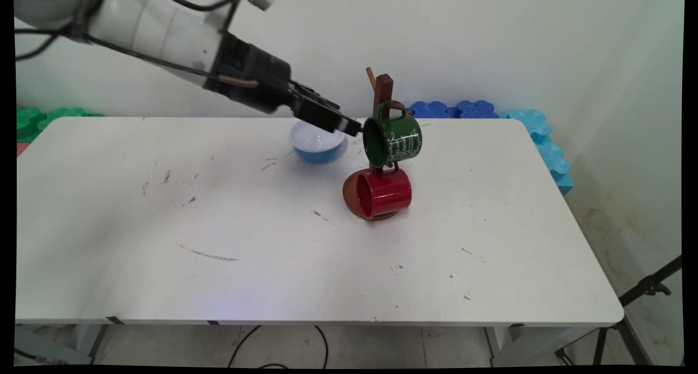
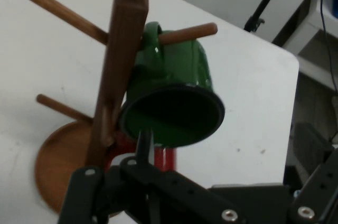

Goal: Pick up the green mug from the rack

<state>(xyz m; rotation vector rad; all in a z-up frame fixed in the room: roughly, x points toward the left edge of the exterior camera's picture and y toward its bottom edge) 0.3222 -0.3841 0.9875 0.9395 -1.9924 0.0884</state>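
A green mug (image 1: 395, 139) (image 2: 179, 86) hangs by its handle on an upper peg of the brown wooden mug tree (image 1: 383, 88) (image 2: 124, 49), with its mouth turned to the left. My gripper (image 1: 353, 127) (image 2: 143, 139) reaches in from the left and is open at the near edge of the mug's dark rim. A red mug (image 1: 384, 194) (image 2: 163, 158) hangs on a lower peg just under the green one, above the tree's round base (image 1: 349, 197) (image 2: 58, 166). Two more pegs on the far side of the post carry nothing.
A blue bowl with a white inside (image 1: 316, 140) stands just behind and under the gripper. Blue foam tiles (image 1: 452, 109) and green foam tiles (image 1: 38, 118) lie along the back edge. A black tripod (image 1: 643, 292) stands off the table's right side.
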